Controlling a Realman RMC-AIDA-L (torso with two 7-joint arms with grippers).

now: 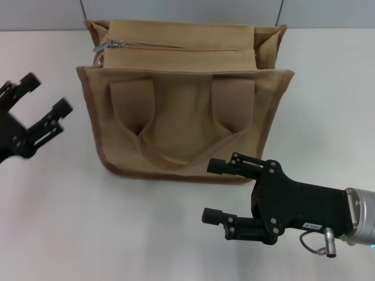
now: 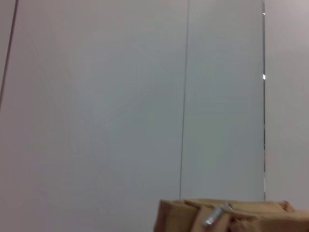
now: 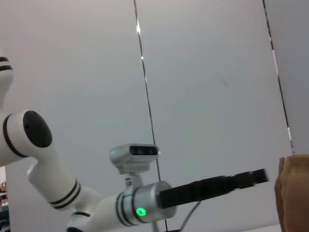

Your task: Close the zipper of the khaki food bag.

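Note:
The khaki food bag (image 1: 181, 123) stands upright in the middle of the white table, its two handle straps hanging down its front. The zipper (image 1: 187, 47) runs across the top panel, and its silver pull tab (image 1: 113, 44) lies at the bag's left end. My left gripper (image 1: 50, 92) hovers open to the left of the bag, level with its upper front edge and apart from it. My right gripper (image 1: 217, 191) is open in front of the bag's lower right corner, holding nothing. The left wrist view catches the bag's top (image 2: 241, 215) and the pull tab (image 2: 212, 216).
The white table (image 1: 328, 117) stretches to both sides of the bag and in front of it. A grey wall (image 1: 176, 9) rises close behind the bag. In the right wrist view the left arm's black gripper (image 3: 217, 186) reaches toward a bag corner (image 3: 294, 193).

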